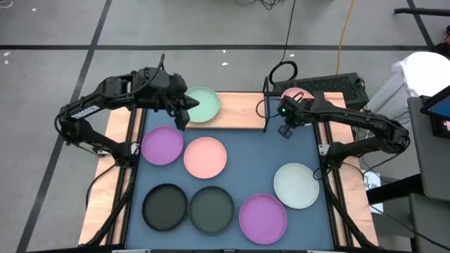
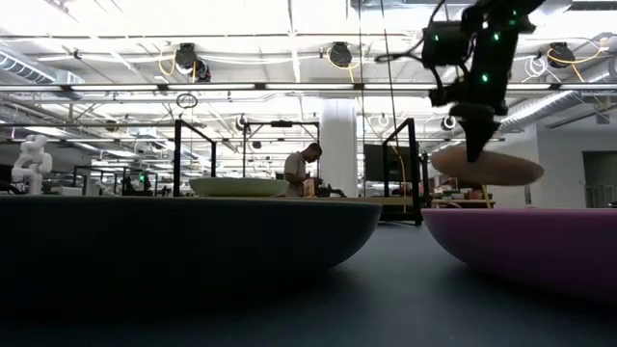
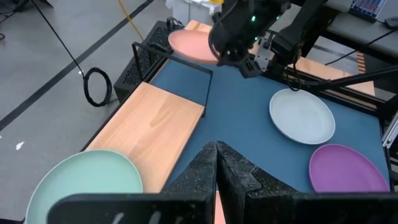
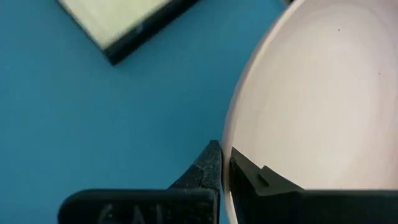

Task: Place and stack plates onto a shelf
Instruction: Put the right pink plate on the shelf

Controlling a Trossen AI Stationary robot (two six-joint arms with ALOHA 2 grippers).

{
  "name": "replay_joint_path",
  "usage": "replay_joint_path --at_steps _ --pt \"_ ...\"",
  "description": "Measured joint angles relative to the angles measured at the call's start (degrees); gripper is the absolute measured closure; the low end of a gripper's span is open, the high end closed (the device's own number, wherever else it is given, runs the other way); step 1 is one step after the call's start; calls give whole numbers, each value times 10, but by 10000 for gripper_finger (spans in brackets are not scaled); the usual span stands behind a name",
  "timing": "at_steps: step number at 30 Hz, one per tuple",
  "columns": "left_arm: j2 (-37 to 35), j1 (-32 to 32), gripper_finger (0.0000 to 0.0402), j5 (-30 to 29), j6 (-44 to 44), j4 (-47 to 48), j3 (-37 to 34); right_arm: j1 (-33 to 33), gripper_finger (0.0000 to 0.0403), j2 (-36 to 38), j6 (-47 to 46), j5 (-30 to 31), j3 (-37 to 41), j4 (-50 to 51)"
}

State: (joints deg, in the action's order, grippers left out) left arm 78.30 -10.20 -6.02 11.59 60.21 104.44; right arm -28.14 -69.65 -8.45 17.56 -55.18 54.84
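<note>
On blue mat [image 1: 232, 151], six plates laid flat. Mint plate [image 1: 202, 104] rested on shelf [image 1: 239, 111] left end. Pink plate [image 4: 317, 106] pinched at rim by right gripper [image 4: 225, 163], raised past shelf's right end. Left gripper [image 3: 216, 163] pressed together, empty, beside mint plate.

The shelf [image 1: 239, 112] is a light wooden board with a smooth, faintly grained, satin face, framed by thin black metal wire posts [image 3: 208, 84]. The mat [image 1: 260, 161] on the tabletop is dark blue, matt and even, without visible weave. All plates have a matt, smooth finish with no glare: mint green plate [image 1: 202, 104], purple plate [image 1: 162, 145], pink plate [image 1: 205, 157], dark grey plate [image 1: 165, 206], whitish plate [image 1: 296, 185]. The fingers [image 3: 239, 180] of the left gripper [image 3: 217, 163] are dark with a rough, pebbled texture. The right gripper [image 4: 225, 163] shows fingers [image 4: 202, 168] equally rough; the pink plate in its grip [image 4: 317, 106] looks smooth and matt.
</note>
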Motion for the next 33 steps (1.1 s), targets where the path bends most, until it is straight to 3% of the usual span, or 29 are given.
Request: replay_joint_path --at_steps 16,22,33 --pt "0 0 392 0 -3 -2 0 14 403 -30 -16 17 -234 155" --pt "0 0 392 0 3 -2 0 25 403 -71 -11 -12 -325 195" --pt "0 0 392 0 23 -2 0 68 403 -170 26 -12 -480 237"
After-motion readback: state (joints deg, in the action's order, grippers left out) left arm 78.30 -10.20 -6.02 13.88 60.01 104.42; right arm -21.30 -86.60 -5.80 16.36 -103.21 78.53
